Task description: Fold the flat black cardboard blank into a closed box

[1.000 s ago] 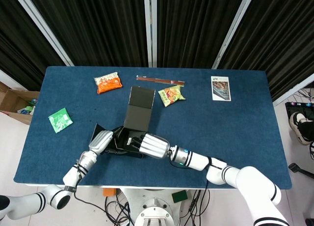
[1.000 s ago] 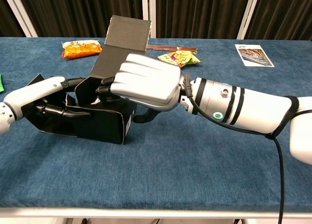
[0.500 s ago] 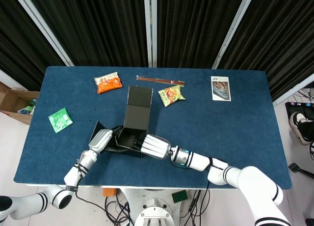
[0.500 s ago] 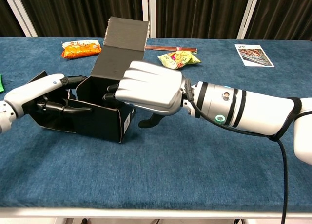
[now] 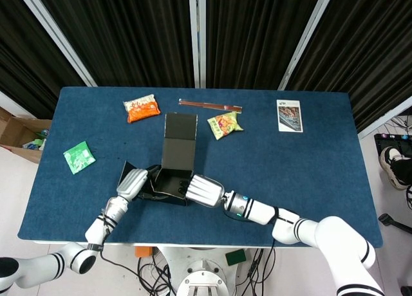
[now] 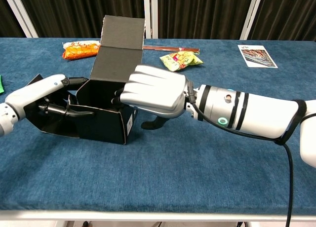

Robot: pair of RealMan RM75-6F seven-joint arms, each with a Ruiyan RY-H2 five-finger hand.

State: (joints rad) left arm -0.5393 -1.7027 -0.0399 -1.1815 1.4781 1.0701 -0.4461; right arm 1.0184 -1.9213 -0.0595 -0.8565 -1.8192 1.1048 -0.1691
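Note:
The black cardboard box (image 6: 101, 122) stands half-formed on the blue table (image 6: 163, 177), open at the top. Its lid flap (image 6: 117, 49) rises upright from the back wall. In the head view the box (image 5: 168, 182) sits near the table's front edge with the lid flap (image 5: 179, 143) behind it. My left hand (image 6: 38, 93) holds the box's left end, with one finger along the outside of the front wall and another over the top edge. My right hand (image 6: 155, 91) grips the right wall, fingers curled over the rim and thumb outside below. Both also show from above: left hand (image 5: 132, 182), right hand (image 5: 205, 190).
Behind the box lie an orange snack packet (image 5: 141, 108), a yellow-green snack packet (image 5: 224, 124), a thin brown stick (image 5: 210, 105) and a printed card (image 5: 289, 116). A green packet (image 5: 79, 157) lies at the left. A cardboard carton (image 5: 19, 134) stands on the floor beyond the left edge.
The lid flap has swung more upright. My right hand has shifted slightly at the right wall, and the box walls now stand squarer.

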